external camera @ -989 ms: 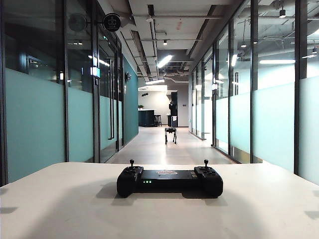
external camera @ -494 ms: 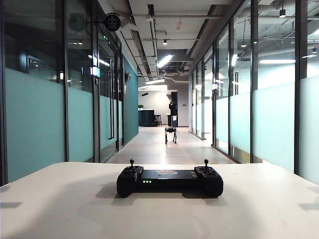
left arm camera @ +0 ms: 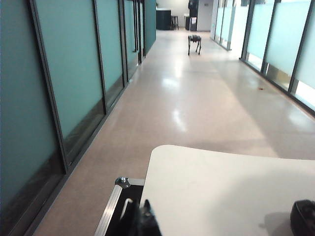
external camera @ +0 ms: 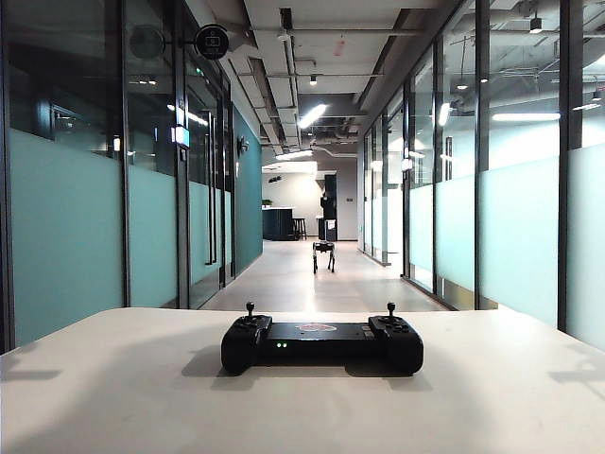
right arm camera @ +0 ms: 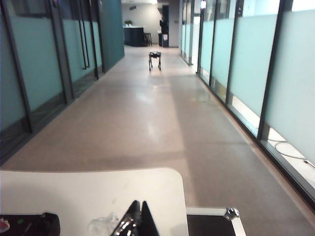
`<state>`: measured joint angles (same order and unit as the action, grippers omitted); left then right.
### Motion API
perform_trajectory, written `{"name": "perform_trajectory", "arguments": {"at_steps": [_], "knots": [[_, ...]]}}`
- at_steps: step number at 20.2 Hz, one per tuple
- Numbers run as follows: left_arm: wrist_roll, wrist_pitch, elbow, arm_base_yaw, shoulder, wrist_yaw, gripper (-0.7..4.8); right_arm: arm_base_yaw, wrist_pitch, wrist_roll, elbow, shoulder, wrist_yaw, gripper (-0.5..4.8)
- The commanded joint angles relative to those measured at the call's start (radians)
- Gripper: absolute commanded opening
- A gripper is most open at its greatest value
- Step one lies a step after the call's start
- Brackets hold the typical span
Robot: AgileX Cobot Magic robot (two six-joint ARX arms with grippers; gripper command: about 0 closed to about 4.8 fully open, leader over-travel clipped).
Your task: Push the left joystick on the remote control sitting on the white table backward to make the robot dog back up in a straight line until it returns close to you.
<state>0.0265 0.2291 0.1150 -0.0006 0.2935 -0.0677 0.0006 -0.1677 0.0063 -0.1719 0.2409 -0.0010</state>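
Black against the white table (external camera: 113,388), the remote control (external camera: 321,342) lies crosswise, its left joystick (external camera: 250,311) untouched. The left gripper (left arm camera: 146,219), pinched closed, hangs at the table's near-left edge, the controller inward of its fingertips. The right gripper (right arm camera: 136,216), likewise closed, waits opposite. Down the corridor stands the robot dog (external camera: 323,255); the left arm looks nearer the stick.

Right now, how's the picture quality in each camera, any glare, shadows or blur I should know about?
Exterior view: sharp, the remote control casts a soft shadow on the white table, ceiling lights blow out. Left wrist view: glare on the floor, the robot dog small, the left gripper a dark blur at the edge. Right wrist view: softer, hazy, the right gripper shut.
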Motion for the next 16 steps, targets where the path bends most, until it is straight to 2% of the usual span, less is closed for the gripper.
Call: {"name": "perform_trajectory", "arguments": {"at_steps": [1, 6, 11, 16], "knots": [[0.003, 0.112, 0.051, -0.033, 0.136, 0.004, -0.05, 0.014, -0.100, -0.001, -0.045, 0.109, -0.003, -0.05], [0.003, 0.262, 0.099, -0.110, 0.354, 0.004, -0.06, 0.092, -0.218, -0.007, -0.081, 0.287, -0.002, -0.05], [-0.001, 0.323, 0.171, -0.122, 0.541, 0.104, -0.05, 0.188, -0.357, -0.007, -0.081, 0.445, 0.002, -0.05], [-0.001, 0.360, 0.208, -0.122, 0.642, 0.212, -0.05, 0.237, -0.452, -0.007, -0.082, 0.562, 0.001, -0.05]]}}
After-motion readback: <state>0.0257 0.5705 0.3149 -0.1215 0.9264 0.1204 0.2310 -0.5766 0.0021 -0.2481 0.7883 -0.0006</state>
